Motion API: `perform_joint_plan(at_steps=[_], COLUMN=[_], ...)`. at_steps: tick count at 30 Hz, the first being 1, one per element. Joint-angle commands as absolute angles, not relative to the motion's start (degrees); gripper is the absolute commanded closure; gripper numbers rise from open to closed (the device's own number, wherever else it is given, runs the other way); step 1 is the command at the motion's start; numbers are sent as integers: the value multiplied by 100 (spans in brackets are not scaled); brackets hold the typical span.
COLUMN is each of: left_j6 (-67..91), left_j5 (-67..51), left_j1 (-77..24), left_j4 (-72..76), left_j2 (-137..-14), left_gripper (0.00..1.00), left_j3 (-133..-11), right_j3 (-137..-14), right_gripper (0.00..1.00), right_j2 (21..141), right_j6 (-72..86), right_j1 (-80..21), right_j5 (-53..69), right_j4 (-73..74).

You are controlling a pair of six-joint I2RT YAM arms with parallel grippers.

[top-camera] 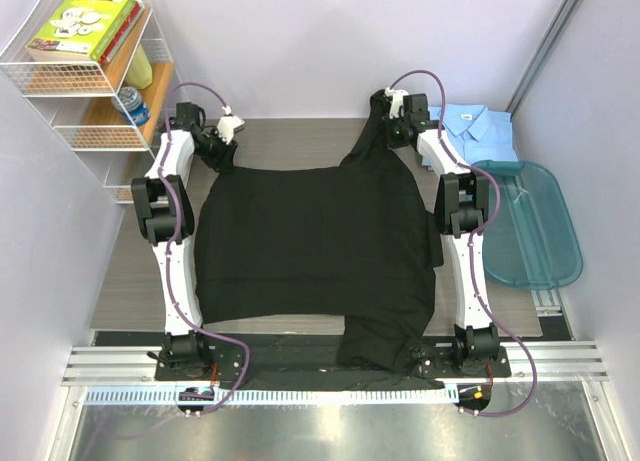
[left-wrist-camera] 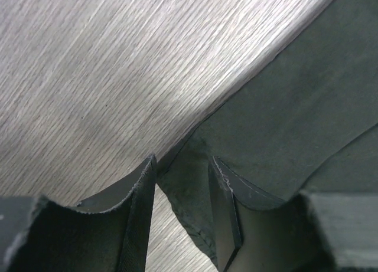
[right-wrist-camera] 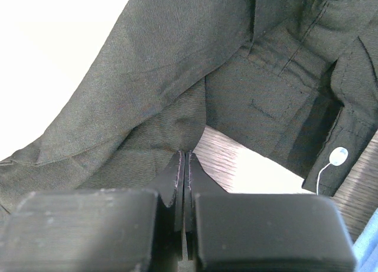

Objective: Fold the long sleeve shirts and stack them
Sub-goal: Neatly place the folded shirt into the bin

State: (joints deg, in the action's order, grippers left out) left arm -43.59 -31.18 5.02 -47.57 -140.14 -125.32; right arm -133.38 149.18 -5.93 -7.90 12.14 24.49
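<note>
The black long sleeve shirt (top-camera: 310,241) lies spread flat across the table, its lower part hanging over the near edge. My left gripper (top-camera: 213,149) is at the shirt's far left corner. In the left wrist view its jaws stand apart around that corner of black cloth (left-wrist-camera: 189,183), which spans the gap between both fingers. My right gripper (top-camera: 390,116) is shut on a pinch of the black sleeve (right-wrist-camera: 147,65) at the far right, held raised off the table. A pale button (right-wrist-camera: 338,156) shows on the cuff. The light blue shirt (top-camera: 475,126) lies folded behind the right arm.
A teal plastic tub (top-camera: 530,221) sits at the right edge of the table. A wire shelf (top-camera: 90,81) with books and a bottle stands at the far left. Walls close in on both sides.
</note>
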Motion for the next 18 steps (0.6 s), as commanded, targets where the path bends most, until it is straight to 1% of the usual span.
perform_joint_plan(at_steps=[1, 4, 5, 7, 8, 9, 10, 13, 18], left_j6=[-4693, -4650, -4615, -4579, -4579, -4579, -4579, -4614, -4641], left_j5=[-2945, -2874, -2883, -2883, -2874, -2857, -2822, -2804, -2839], left_j1=[536, 536, 536, 536, 536, 536, 527, 527, 536], left_j4=[-4746, -4632, -4606, -4518, -4509, -4491, -4474, -4491, -4465], left_j2=[-14054, -14071, -14080, -14063, -14071, -14071, -14071, -14045, -13983], left_gripper=[62, 68, 72, 77, 82, 85, 91, 100, 100], left_j3=[-12472, -12480, -12480, -12472, -12480, -12489, -12498, -12507, -12498], right_j3=[-13395, -13447, -13517, -13588, -13649, -13684, -13719, -13764, -13702], right_gripper=[99, 99, 99, 99, 99, 99, 99, 99, 99], right_j2=[14449, 14475, 14510, 14546, 14581, 14590, 14599, 14555, 14388], right_j6=[-712, -729, -721, -756, -765, -756, -765, -756, -791], right_j1=[-782, -782, -782, -782, -774, -782, -782, -765, -756], right_j5=[1230, 1213, 1213, 1160, 1143, 1116, 1108, 1125, 1195], right_j4=[2311, 2303, 2303, 2285, 2268, 2268, 2259, 2224, 2197])
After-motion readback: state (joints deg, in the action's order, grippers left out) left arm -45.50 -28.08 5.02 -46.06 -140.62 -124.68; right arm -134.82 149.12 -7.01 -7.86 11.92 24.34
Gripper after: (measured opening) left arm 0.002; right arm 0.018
